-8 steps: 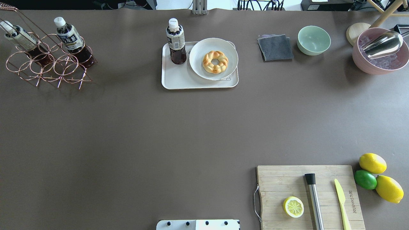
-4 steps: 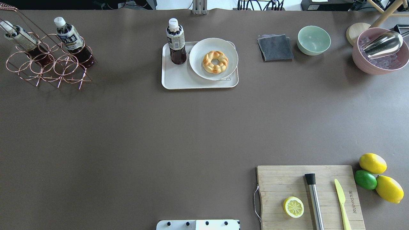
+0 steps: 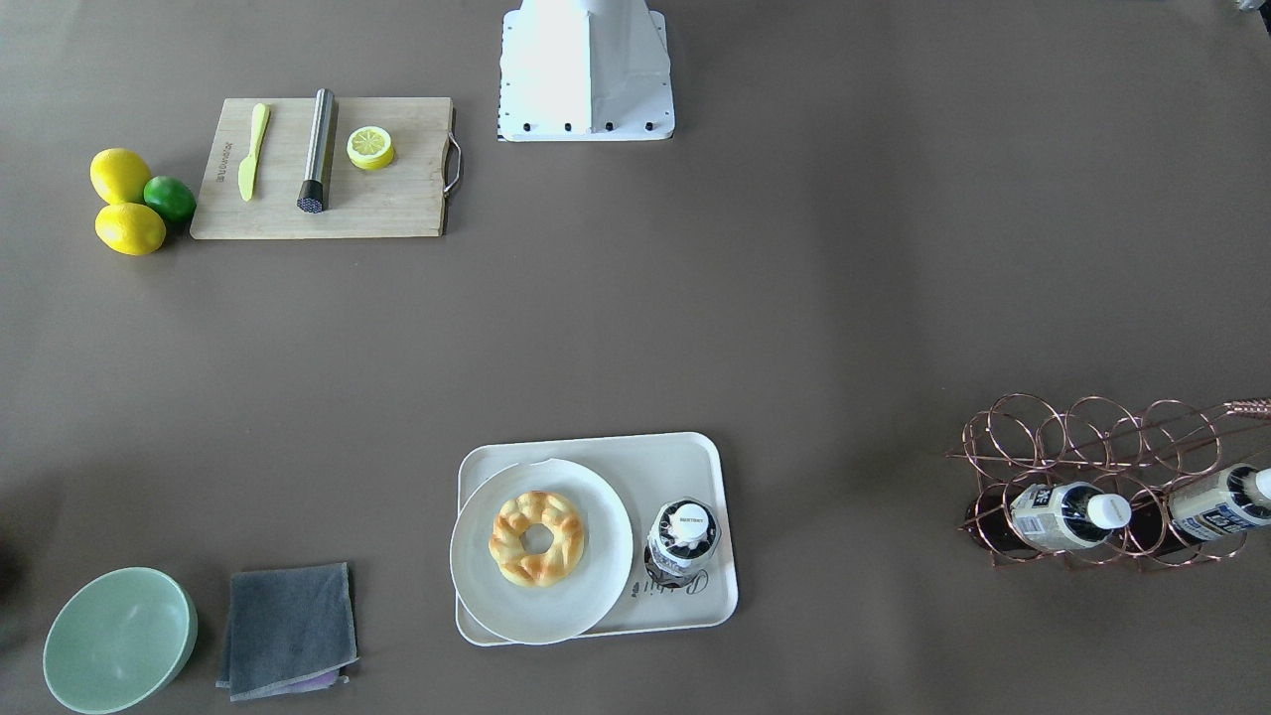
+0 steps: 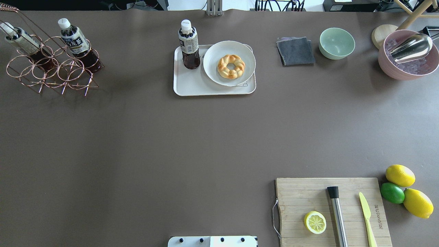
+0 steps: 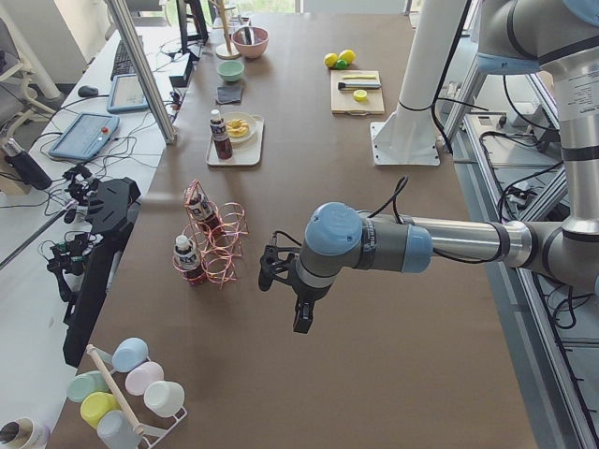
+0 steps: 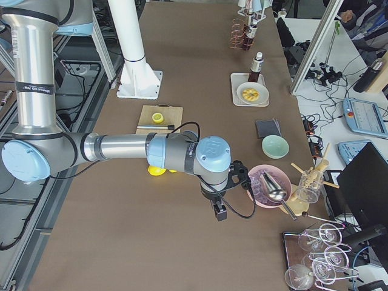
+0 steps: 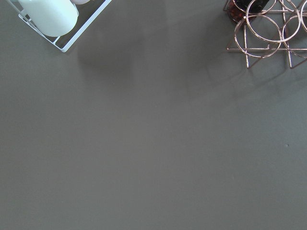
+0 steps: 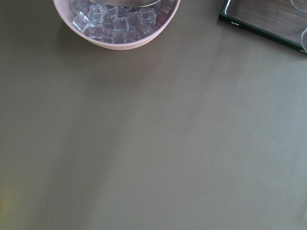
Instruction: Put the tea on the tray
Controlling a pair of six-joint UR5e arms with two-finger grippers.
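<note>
One tea bottle [image 4: 188,44] stands upright on the far left corner of the cream tray [image 4: 195,85], beside the round plate. It also shows in the front-facing view [image 3: 682,541] on the tray [image 3: 675,459]. Two more tea bottles [image 4: 73,39] [image 4: 21,39] lie tilted in the copper wire rack [image 4: 51,70] at the far left. My left gripper [image 5: 301,316] hangs over bare table near the rack, well away from the tray. My right gripper [image 6: 218,211] hangs beside the pink bowl. Both show only in the side views, and both are open.
A white plate [image 4: 229,63] with a braided doughnut fills the tray's right side. A grey cloth [image 4: 295,51], a green bowl [image 4: 336,43] and a pink bowl of ice [image 4: 408,56] with a metal scoop stand at the far right. A cutting board [image 4: 332,209] and lemons [image 4: 399,175] are near right.
</note>
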